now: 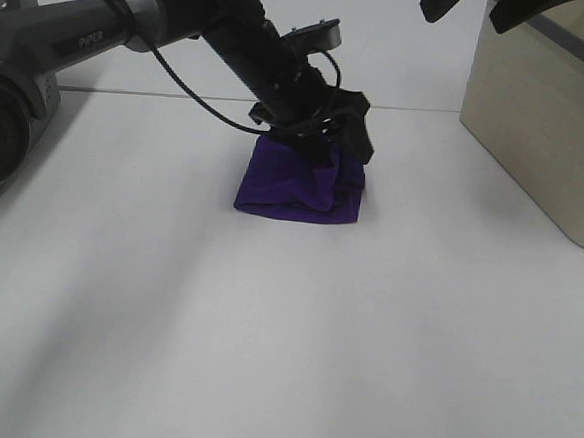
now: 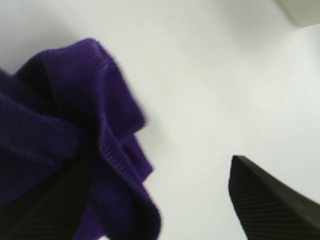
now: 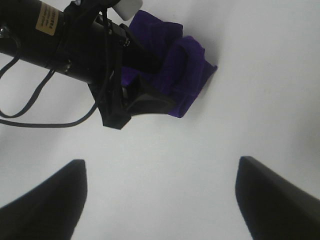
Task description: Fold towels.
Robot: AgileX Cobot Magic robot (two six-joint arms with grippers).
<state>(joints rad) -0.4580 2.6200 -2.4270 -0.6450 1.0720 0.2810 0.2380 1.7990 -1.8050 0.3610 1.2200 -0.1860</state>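
The deep purple towel (image 1: 299,187) lies bunched in a small rumpled heap at the middle of the white table (image 1: 264,337). My left gripper (image 1: 330,139) reaches in from the left and hovers just above the heap's far edge, jaws apart. In the left wrist view the towel (image 2: 75,100) lies beneath one finger (image 2: 50,210), while the other finger (image 2: 270,200) stands clear over bare table. My right gripper (image 1: 477,6) hangs high at the back right, open and empty. It looks down on the towel (image 3: 187,65) and the left gripper (image 3: 147,82). No tag shows on the towel.
A tall beige box (image 1: 549,127) stands at the right back of the table, and its corner shows in the left wrist view (image 2: 302,10). A grey bin and a bend of the left arm show at the upper left edge. A black cable (image 1: 195,97) loops under the left arm.
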